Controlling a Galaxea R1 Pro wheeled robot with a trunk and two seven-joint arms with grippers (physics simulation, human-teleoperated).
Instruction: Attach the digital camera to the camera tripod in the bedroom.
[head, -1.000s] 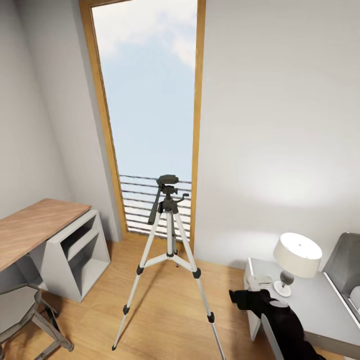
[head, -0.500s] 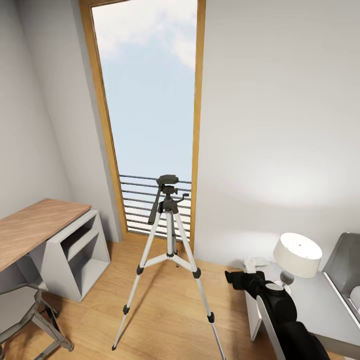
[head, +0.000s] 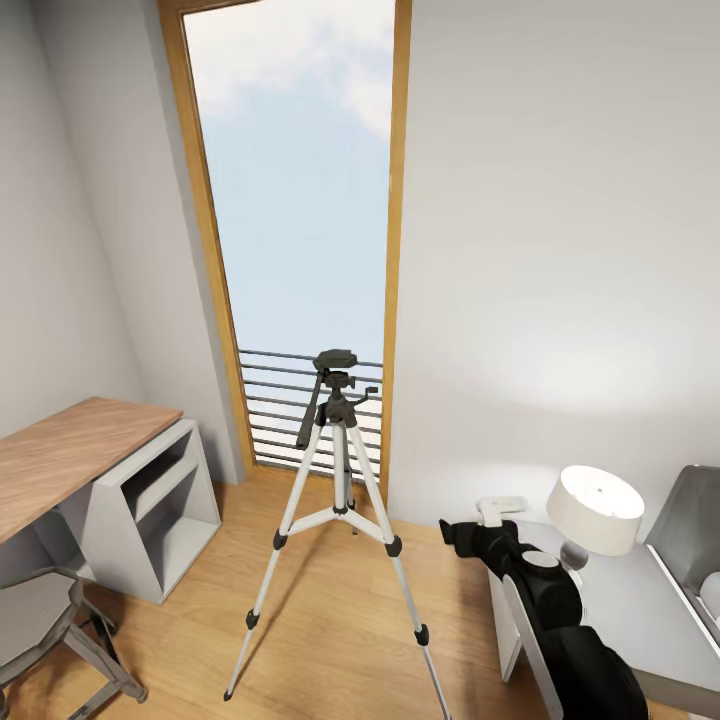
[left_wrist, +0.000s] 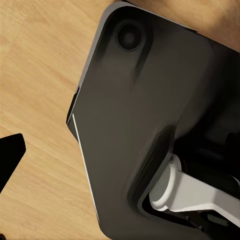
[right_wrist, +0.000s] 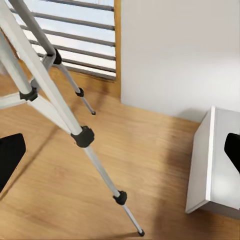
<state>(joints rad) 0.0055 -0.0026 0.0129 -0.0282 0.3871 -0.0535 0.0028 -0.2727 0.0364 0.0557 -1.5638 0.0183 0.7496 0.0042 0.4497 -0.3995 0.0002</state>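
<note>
The camera tripod (head: 335, 470) stands on the wood floor in front of the tall window, silver legs spread, its black pan head (head: 335, 360) bare on top. My right gripper (head: 457, 535) hovers low to the right of the tripod, beside its right leg. In the right wrist view, my right gripper (right_wrist: 120, 150) is open: its black fingertips (right_wrist: 10, 155) sit far apart with nothing between them, facing the tripod's legs (right_wrist: 82, 136). The left wrist view looks down at my own dark body (left_wrist: 150, 115) over the floor, one black fingertip (left_wrist: 11, 152) at the frame's edge. The digital camera is out of view.
A wood-topped desk (head: 60, 460) with a white shelf unit and a grey chair (head: 40, 620) stand at the left. A white nightstand (head: 620, 600) with a round lamp (head: 595, 510) is at the right, by a grey bed end (head: 690, 530). Bare floor surrounds the tripod's feet.
My right arm has risen and reached forward-left from over the nightstand toward the tripod. The tripod and the view have not moved.
</note>
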